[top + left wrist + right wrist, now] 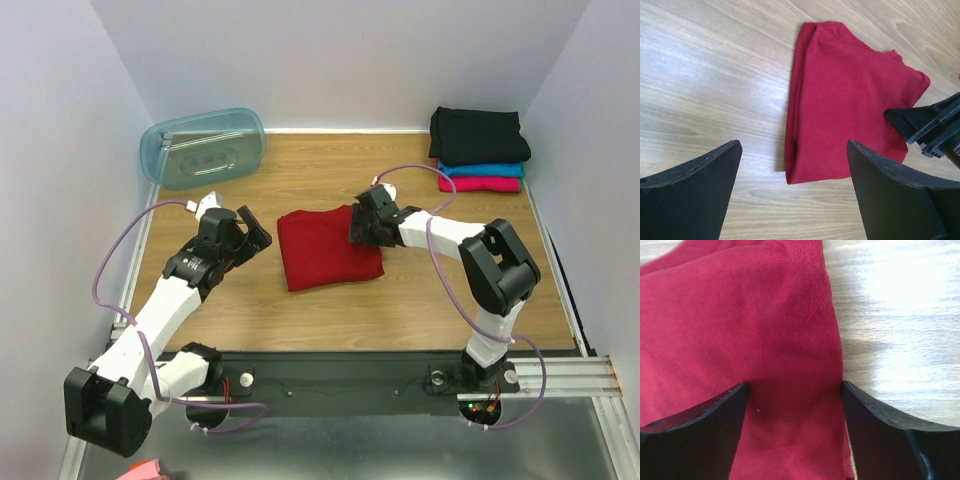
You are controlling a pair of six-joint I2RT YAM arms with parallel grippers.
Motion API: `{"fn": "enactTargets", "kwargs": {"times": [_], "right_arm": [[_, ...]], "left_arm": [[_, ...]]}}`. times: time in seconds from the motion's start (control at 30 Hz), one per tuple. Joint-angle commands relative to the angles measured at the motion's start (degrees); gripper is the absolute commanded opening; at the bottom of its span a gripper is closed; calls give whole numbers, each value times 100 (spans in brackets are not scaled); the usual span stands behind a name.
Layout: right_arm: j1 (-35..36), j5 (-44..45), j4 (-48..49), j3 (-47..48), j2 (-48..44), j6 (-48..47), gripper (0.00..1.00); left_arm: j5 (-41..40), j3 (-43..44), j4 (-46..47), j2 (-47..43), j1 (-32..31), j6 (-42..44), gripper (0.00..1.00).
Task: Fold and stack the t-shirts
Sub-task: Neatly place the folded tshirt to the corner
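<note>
Folding looks finished on the deep red t-shirt: laid flat as a rough rectangle mid-worktop, not yet stacked. Stacked so far, well off to the right of and beyond the red one: black t-shirt on top, teal t-shirt under it, magenta t-shirt at the bottom. Left to do, judging by this: carrying the red one over and setting it on top.

At the red shirt's right edge, the right gripper: spread wide, straddling the hem, nothing pinched. Probably brushing the cloth, though hard to confirm from the wrist view.

Just off the red shirt's left edge, the left gripper: likewise spread wide and empty, hovering over bare wood.

Next, most likely: closing on that right edge. Calls for catching every folded layer at once, with support from the left side. Otherwise, a fair risk of the fold falling open on the lift.
</note>
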Motion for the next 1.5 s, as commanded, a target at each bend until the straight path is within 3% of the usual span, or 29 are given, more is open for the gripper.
{"fn": "enactTargets", "kwargs": {"times": [0.0,0.27,0.3,0.33,0.37,0.47,0.73,0.97,1.47], "right_arm": [[-7,180,-5,34,118,-89,76],[1,-268,4,86,522,-159,66],[-7,-286,4,174,574,-159,63],[-7,-347,4,253,645,-159,51],[1,-365,21,288,671,-159,46],[-7,-365,21,411,821,-194,39],[1,3,22,736,927,-668,0],[-147,2085,21,1369,496,-2144,0],[-1466,2043,496,3241,952,-4728,0]], "left_arm": [[-8,-86,103,-84,3,-66,98],[-96,10,85,-14,3,-57,98],[-123,19,76,-5,3,-74,98],[-140,37,50,-22,3,-74,98],[-149,46,41,-23,3,-74,98],[-237,89,-3,-40,3,-66,98],[-307,168,-73,100,3,-22,98],[-623,292,-293,109,3,5,98],[-869,476,-679,461,12,-13,98]]}}
